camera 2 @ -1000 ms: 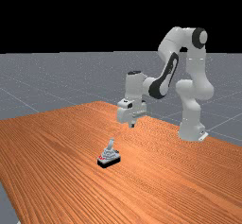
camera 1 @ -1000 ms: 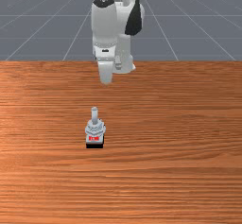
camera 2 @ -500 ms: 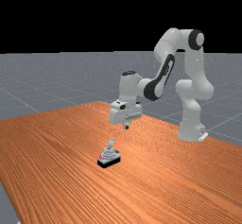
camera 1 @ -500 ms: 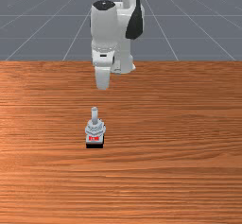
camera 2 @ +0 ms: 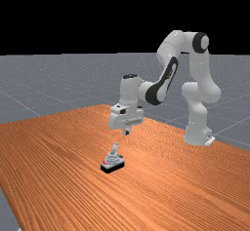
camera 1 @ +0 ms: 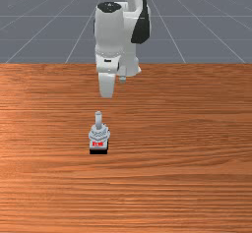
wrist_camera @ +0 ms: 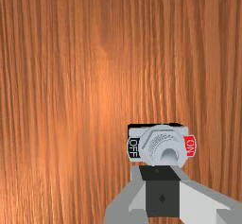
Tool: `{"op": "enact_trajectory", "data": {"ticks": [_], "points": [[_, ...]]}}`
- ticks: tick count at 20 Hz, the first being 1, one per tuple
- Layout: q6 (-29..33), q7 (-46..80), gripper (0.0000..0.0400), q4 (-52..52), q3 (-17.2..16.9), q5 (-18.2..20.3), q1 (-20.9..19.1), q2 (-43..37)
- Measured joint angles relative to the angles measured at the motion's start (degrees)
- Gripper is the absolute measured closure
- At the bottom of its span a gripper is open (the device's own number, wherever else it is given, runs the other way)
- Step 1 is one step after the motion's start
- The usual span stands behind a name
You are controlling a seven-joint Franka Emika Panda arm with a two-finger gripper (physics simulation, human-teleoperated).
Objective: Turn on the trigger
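Grey switch, partly behind hand in wrist view, ON label legible

From up high across the orange-brown wooden table, the front view faces the white-and-grey jointed arm. The far view looks in slantwise, farther off. The wrist view peers down closest, from the arm's end. All three catch the grey, black-based toggle switch.
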Motion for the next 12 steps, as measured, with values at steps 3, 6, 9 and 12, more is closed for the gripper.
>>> {"op": "enact_trajectory", "data": {"ticks": [3,6,9,12], "points": [[-2.7,-1.5,0.04,-1.3,0.3,1.5,-0.4,-1.4],[0.8,0.2,0.04,-4.7,-0.1,-0.6,-0.1,-3.4],[1.7,2.4,0.04,-5.5,-0.5,-3.1,0.3,-3.4],[3.8,2.0,0.04,-5.7,-0.5,-2.5,0.4,-1.8]]}}
